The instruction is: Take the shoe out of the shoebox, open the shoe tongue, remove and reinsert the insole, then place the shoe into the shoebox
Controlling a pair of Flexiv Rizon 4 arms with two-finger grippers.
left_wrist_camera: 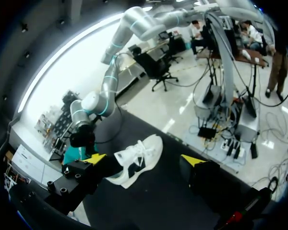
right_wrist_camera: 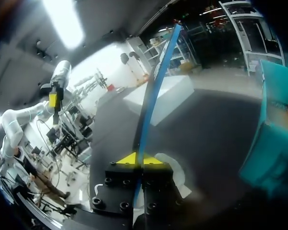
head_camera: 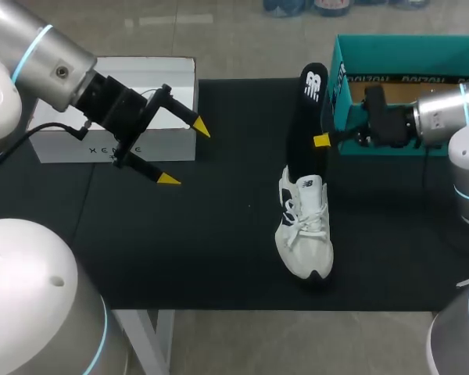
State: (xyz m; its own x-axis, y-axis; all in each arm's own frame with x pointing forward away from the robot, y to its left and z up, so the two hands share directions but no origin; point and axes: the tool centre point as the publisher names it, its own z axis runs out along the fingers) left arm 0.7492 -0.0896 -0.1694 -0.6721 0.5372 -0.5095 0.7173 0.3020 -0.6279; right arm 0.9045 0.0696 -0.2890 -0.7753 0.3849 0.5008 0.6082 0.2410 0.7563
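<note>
A white sneaker (head_camera: 305, 226) with black trim lies on the black mat (head_camera: 219, 234), toe toward the table's front edge. My right gripper (head_camera: 324, 141) is shut on a black insole (head_camera: 309, 109), which stands on edge with its lower end at the shoe's opening. In the right wrist view the insole (right_wrist_camera: 153, 91) shows as a thin blue-edged strip rising from between the closed yellow tips of that gripper (right_wrist_camera: 139, 160). My left gripper (head_camera: 185, 153) hangs open and empty over the mat's left part, well away from the shoe. In the left wrist view the sneaker (left_wrist_camera: 134, 160) shows just beyond and between the left gripper's open yellow tips.
The teal shoebox (head_camera: 352, 55) stands open at the back right, just behind my right gripper, and shows beside it in the right wrist view as a teal shoebox (right_wrist_camera: 273, 143). A white box (head_camera: 113, 144) sits at the back left behind my left gripper.
</note>
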